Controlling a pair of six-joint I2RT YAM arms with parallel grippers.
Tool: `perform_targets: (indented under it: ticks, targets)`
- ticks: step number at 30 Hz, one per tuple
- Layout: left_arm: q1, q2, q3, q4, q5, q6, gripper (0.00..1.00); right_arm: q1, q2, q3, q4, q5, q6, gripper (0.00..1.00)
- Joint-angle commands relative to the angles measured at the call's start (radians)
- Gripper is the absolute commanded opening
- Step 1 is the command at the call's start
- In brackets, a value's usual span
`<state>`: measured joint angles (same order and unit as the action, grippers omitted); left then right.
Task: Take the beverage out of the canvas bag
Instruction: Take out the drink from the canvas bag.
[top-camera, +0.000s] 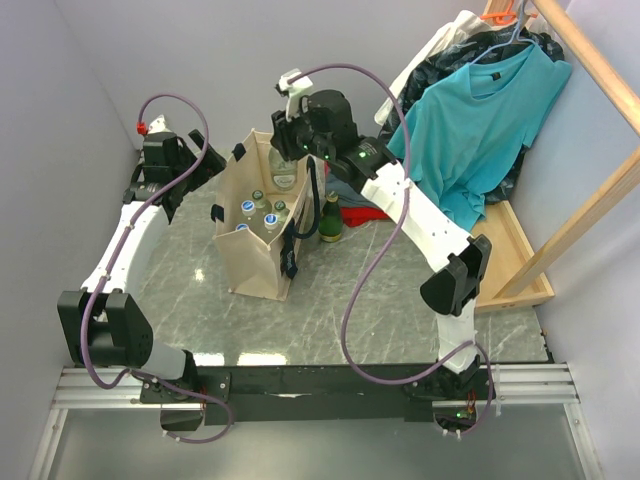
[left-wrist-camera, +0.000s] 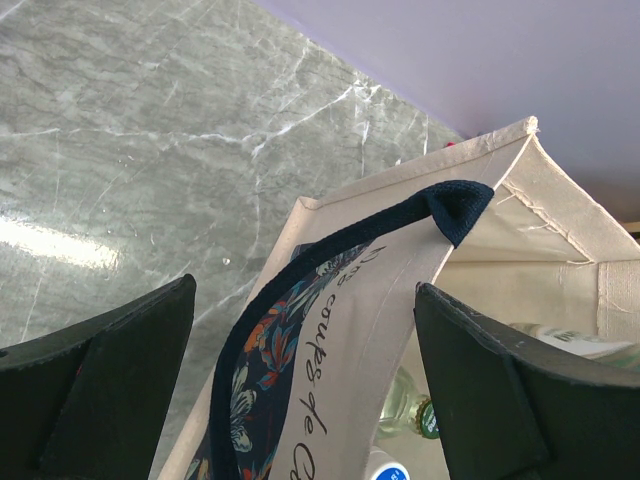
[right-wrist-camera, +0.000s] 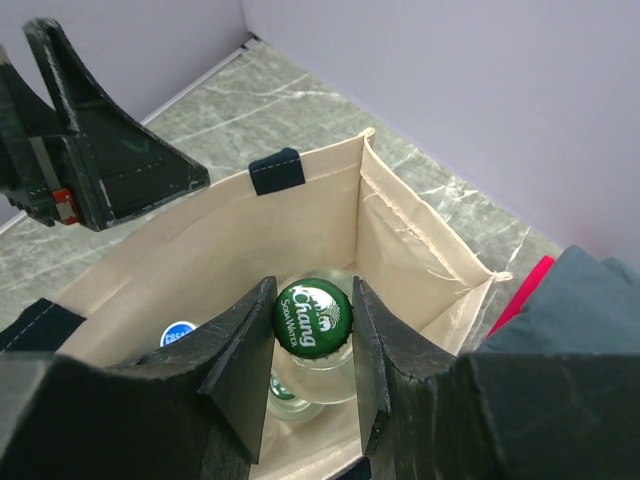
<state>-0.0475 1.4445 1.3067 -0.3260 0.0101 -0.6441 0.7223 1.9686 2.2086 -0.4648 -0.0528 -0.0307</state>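
Fingers (right-wrist-camera: 240, 370) of the right gripper (right-wrist-camera: 310, 297) pinch the green-capped bottle (right-wrist-camera: 312, 322) inside the canvas bag (right-wrist-camera: 200, 250); left gripper (left-wrist-camera: 305, 300) fingers (left-wrist-camera: 100, 380) spread wide, beside the bag's rim.

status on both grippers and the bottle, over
Right gripper shut on Chang bottle inside canvas bag. Left gripper open, fingers outside bag wall. Other bottles close beside it.

The green bottle cap (right-wrist-camera: 312, 318) reads "Chang" in white, with smaller lettering beneath too fine to read. Cursive black script on the canvas bag (left-wrist-camera: 345, 335) reads partly "coupe de C…". The blue cap (right-wrist-camera: 178, 333) carries illegible white print.
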Motion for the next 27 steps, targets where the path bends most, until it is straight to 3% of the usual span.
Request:
perform_targets:
  ticks: [1,18,27]
  targets:
    - [-0.006,-0.035,0.0,0.018,-0.007,-0.003,0.96,0.009,-0.171,0.074,0.199,0.008,-0.024,0.0]
    - [-0.005,-0.035,-0.001,0.021,-0.004,-0.003,0.96,0.011,-0.246,0.051,0.201,0.051,-0.072,0.0]
    - [-0.005,-0.038,-0.007,0.024,-0.004,-0.005,0.96,0.011,-0.31,-0.02,0.215,0.169,-0.143,0.0]
